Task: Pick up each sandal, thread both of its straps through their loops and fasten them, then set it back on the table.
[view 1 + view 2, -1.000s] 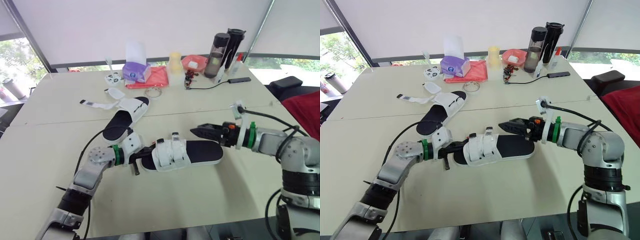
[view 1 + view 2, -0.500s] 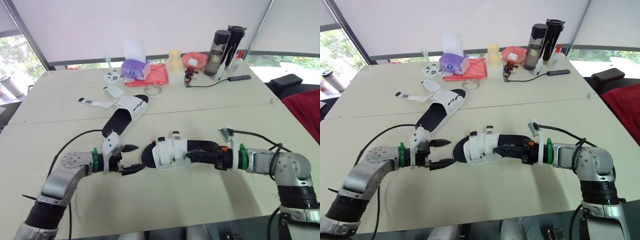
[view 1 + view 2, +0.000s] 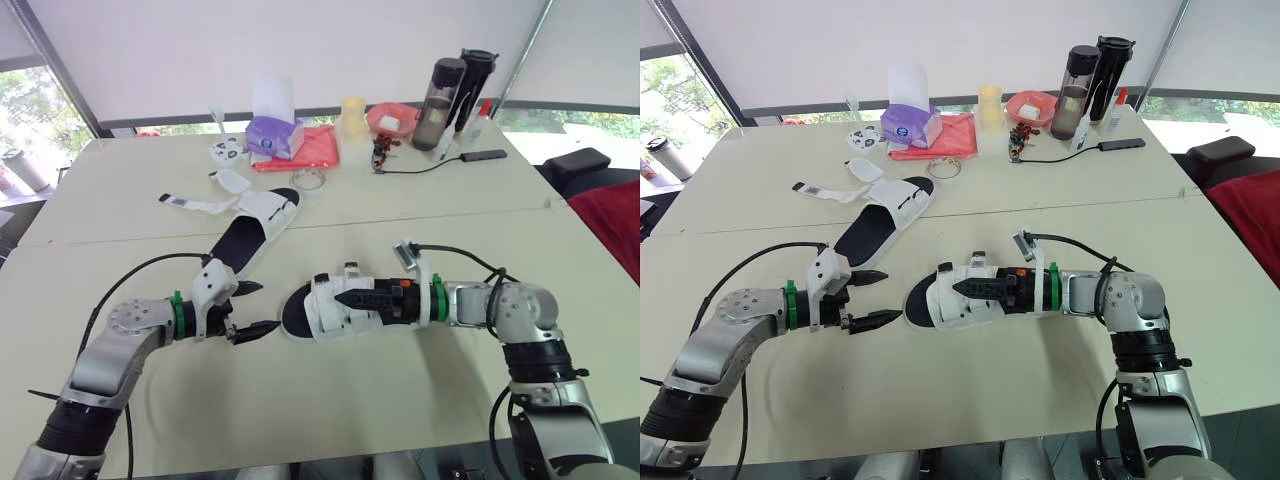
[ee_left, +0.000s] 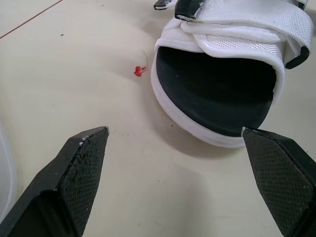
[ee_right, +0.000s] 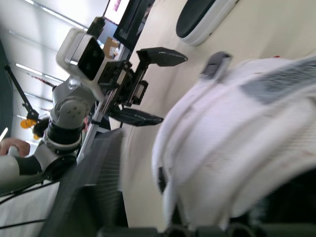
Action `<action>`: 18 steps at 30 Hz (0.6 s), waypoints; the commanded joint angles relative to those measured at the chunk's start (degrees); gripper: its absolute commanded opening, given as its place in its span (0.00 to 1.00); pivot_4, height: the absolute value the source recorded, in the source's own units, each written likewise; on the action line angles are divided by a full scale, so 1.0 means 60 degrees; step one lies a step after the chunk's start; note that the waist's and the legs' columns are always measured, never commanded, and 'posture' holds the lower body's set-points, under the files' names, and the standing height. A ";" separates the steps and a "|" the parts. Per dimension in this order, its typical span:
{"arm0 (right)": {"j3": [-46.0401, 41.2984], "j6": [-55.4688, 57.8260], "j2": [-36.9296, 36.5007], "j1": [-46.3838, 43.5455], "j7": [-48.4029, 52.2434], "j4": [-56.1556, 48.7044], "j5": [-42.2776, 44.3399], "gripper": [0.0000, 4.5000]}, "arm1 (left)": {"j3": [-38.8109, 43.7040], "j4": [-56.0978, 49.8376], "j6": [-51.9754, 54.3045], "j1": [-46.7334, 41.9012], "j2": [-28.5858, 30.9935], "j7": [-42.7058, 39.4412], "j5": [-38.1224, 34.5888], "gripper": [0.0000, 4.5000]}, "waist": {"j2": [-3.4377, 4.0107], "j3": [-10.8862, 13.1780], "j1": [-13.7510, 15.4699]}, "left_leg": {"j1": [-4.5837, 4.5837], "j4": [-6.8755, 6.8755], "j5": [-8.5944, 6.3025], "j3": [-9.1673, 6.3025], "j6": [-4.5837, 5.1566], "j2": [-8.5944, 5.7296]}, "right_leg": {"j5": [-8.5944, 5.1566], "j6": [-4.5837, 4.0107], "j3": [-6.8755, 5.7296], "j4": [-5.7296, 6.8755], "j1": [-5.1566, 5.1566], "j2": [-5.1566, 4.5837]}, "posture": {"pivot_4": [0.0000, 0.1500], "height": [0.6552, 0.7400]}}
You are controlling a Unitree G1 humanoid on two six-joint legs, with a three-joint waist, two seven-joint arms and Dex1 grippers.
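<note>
Sandal [image 3: 322,312] you're working on lies flat on the table [image 3: 400,400], roughly in the middle, with both straps across its white upper. Your left claw [image 3: 270,306] is spread wide open just off the toe end, close but not touching. In the left wrist view the toe sits ahead of the two fingers [image 4: 81,163], with bare table in between. Your right claw [image 3: 345,298] points in from the heel side and lies over the upper. Honestly can't tell if it's clamped on anything. The other sandal [image 3: 240,245] sits farther back, with a strap splayed out loose.
</note>
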 commanded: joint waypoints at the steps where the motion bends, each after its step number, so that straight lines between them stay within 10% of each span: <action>1: -0.0356 0.0036 0.0230 -0.0210 -0.0132 -0.0140 0.0238 0.23 | 0.0015 -0.0324 -0.0059 0.0050 0.0025 0.0043 -0.0039 1.00 | 0.0000 0.0000 -0.0013 | 0.0000 0.0000 0.0000 0.0000 0.0000 0.0000 | 0.0001 0.0001 0.0000 0.0003 -0.0002 0.0000 | 1.00 1.00; 3: -0.0489 0.0128 0.0294 -0.0210 -0.0244 -0.0160 0.0287 0.02 | 0.0022 -0.0352 -0.0051 0.0067 0.0030 0.0041 -0.0056 1.00 | -0.0005 -0.0003 -0.0060 | 0.0002 0.0000 0.0000 -0.0001 0.0000 0.0001 | 0.0001 0.0002 0.0000 0.0011 -0.0001 0.0001 | 1.00 1.00; 9: -0.1500 0.0321 0.0664 -0.0154 -0.0791 -0.0374 0.0957 0.01 | -0.0064 -0.0540 0.0046 0.0006 -0.0076 0.0071 -0.0127 1.00 | -0.0004 -0.0002 -0.0176 | 0.0005 0.0006 0.0015 -0.0008 -0.0020 0.0000 | 0.0005 -0.0004 0.0001 0.0028 0.0000 0.0004 | 1.00 1.00; 18: -0.6109 -0.3803 0.3555 -0.1502 -0.7752 -0.0373 0.1822 0.01 | -0.0208 0.0037 -0.0323 -0.0898 -0.1247 0.0643 -0.0084 1.00 | 0.0000 0.0001 -0.0187 | 0.0003 0.0009 0.0043 -0.0016 -0.0064 -0.0005 | 0.0007 -0.0002 0.0012 0.0130 -0.0048 0.0006 | 1.00 1.00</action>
